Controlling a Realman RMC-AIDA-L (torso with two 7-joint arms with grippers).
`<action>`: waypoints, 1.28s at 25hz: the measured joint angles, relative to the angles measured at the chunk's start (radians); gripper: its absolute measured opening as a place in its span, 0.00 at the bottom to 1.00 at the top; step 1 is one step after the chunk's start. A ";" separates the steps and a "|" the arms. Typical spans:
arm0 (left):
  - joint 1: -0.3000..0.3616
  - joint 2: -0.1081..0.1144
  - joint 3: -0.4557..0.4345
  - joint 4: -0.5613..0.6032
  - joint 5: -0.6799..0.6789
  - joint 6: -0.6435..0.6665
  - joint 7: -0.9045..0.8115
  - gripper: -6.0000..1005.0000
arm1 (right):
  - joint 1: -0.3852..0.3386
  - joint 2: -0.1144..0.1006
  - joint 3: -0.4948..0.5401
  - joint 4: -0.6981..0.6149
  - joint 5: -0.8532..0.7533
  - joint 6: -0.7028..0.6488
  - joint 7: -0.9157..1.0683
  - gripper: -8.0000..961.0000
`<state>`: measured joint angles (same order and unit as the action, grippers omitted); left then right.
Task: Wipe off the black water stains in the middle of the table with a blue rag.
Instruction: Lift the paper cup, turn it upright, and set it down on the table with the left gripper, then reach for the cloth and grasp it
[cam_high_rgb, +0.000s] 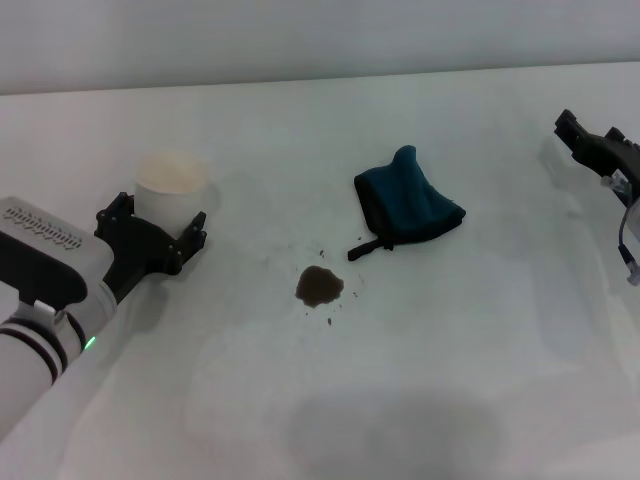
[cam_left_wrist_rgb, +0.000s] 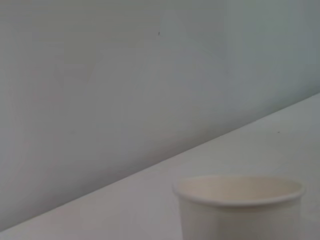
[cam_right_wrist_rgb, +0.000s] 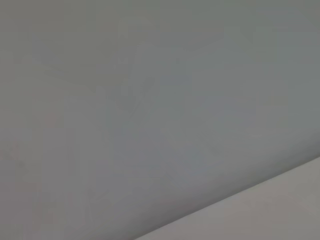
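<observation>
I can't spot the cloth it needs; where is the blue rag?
In the head view, the blue rag lies crumpled mid-table, just behind and right of the black water stains.

White left arm (cam_high_rgb: 40, 300), black-ringed, green light.

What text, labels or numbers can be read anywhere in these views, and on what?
Left arm casing: a short line of dark embossed characters, too small and blurred to read.
Blue rag, its black loop tag, white paper cup, table: no print visible.
Left hand at the cup and right hand at the table's right edge: no markings legible.
</observation>
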<state>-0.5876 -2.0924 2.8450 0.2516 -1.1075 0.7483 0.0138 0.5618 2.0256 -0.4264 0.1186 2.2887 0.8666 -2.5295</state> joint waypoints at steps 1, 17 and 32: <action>0.002 0.000 0.000 0.002 0.000 0.002 0.000 0.73 | 0.000 0.000 0.000 0.000 0.000 0.000 0.000 0.86; 0.024 0.001 -0.001 0.021 -0.027 0.007 0.000 0.88 | -0.010 0.000 0.000 -0.004 -0.001 0.006 0.006 0.86; 0.141 0.006 -0.001 0.069 -0.019 0.181 0.000 0.89 | -0.013 -0.002 -0.003 -0.004 -0.034 0.002 0.001 0.86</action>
<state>-0.4467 -2.0866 2.8440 0.3207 -1.1270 0.9291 0.0137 0.5492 2.0232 -0.4290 0.1150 2.2549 0.8686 -2.5284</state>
